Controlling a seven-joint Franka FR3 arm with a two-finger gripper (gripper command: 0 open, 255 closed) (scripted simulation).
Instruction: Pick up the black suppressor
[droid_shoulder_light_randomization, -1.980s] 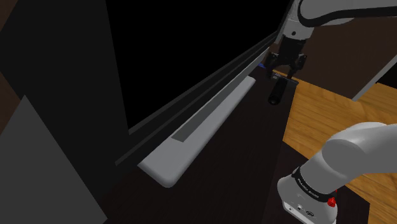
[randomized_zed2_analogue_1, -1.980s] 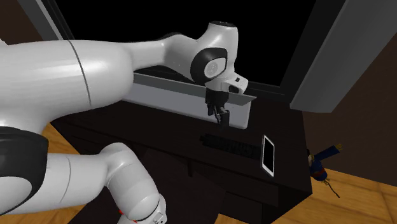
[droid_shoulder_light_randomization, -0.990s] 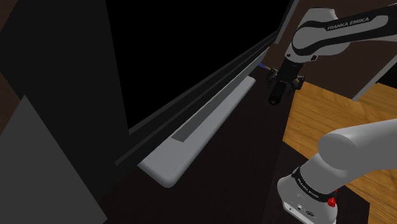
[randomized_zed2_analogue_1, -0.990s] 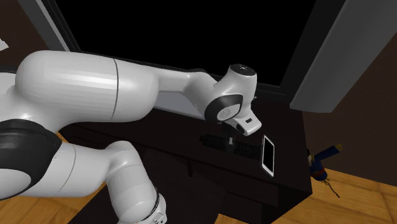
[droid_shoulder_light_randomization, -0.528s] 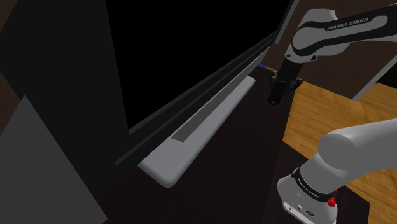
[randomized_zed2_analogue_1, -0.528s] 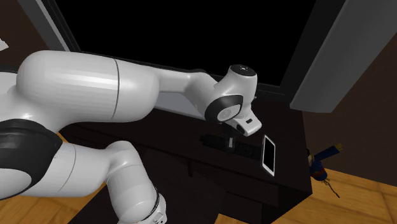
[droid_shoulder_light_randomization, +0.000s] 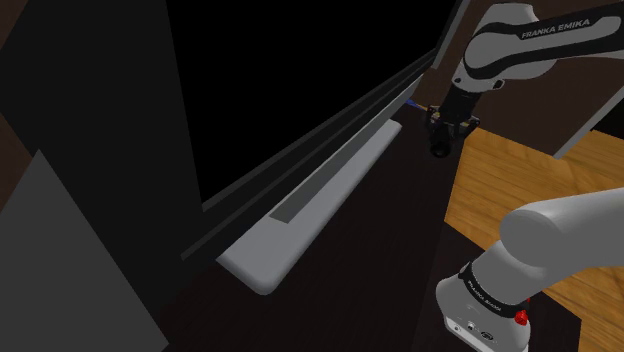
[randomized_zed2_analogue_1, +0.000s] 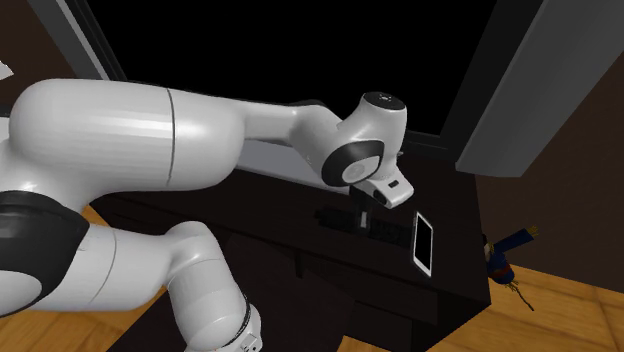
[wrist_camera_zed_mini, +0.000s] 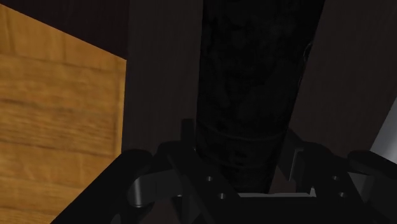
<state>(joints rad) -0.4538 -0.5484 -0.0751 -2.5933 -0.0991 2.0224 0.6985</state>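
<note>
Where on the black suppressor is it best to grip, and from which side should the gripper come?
Probably across the round body of the suppressor, from above, as the gripper clasps it: a long even cylinder, its curved sides offer opposite faces to pinch.

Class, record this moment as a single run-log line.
gripper: shut on black suppressor | fingers: one either side of it | below: dark tabletop, wooden floor beside

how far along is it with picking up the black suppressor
Done: the pincer is down at the black suppressor. In hand: the grasp, with the pincer shut on the cylinder's sides. Left: the lift; I cannot tell whether it is clear of the dark cabinet top yet.
</note>
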